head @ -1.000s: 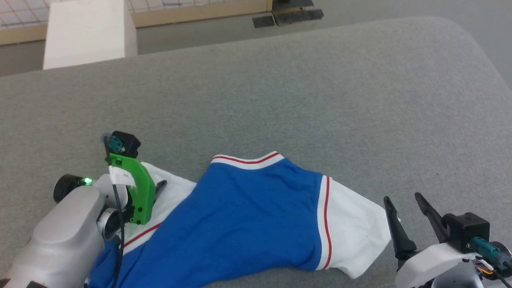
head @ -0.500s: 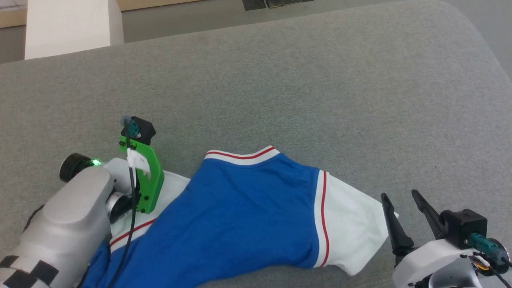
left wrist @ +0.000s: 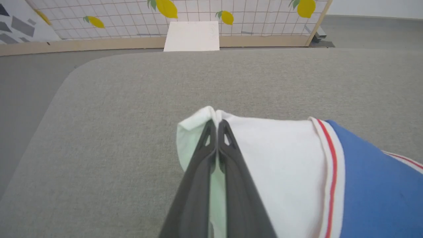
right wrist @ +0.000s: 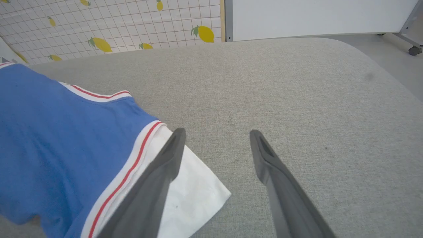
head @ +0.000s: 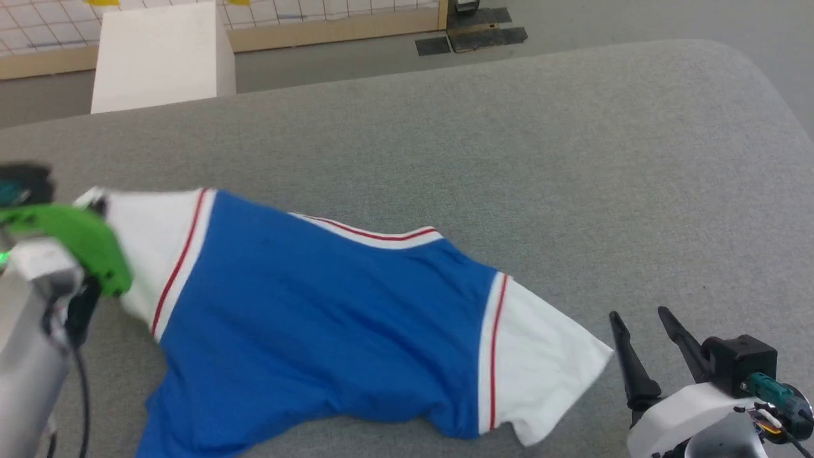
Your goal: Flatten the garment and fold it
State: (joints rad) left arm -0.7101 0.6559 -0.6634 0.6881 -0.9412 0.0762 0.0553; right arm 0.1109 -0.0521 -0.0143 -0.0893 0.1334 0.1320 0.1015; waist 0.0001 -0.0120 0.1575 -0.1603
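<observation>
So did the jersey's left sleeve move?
Yes. The left gripper, shut on the sleeve, pulled it leftward: it was right of the white box, now directly below it.

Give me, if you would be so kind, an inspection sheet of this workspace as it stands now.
Surface: grey cloth-covered table with rounded corners.
Job's things: garment, plain blue side up, partly spread, rumpled toward the near edge, not yet folded.
Clutter: nothing seen.
Grippers: left gripper shut on one white sleeve; right gripper open beside the other sleeve, holding nothing.
Cables: dark cable hangs along the left arm; wires at the right wrist's connector.
Surroundings: white box beyond the table; lemon-patterned panel; grey floor.
</observation>
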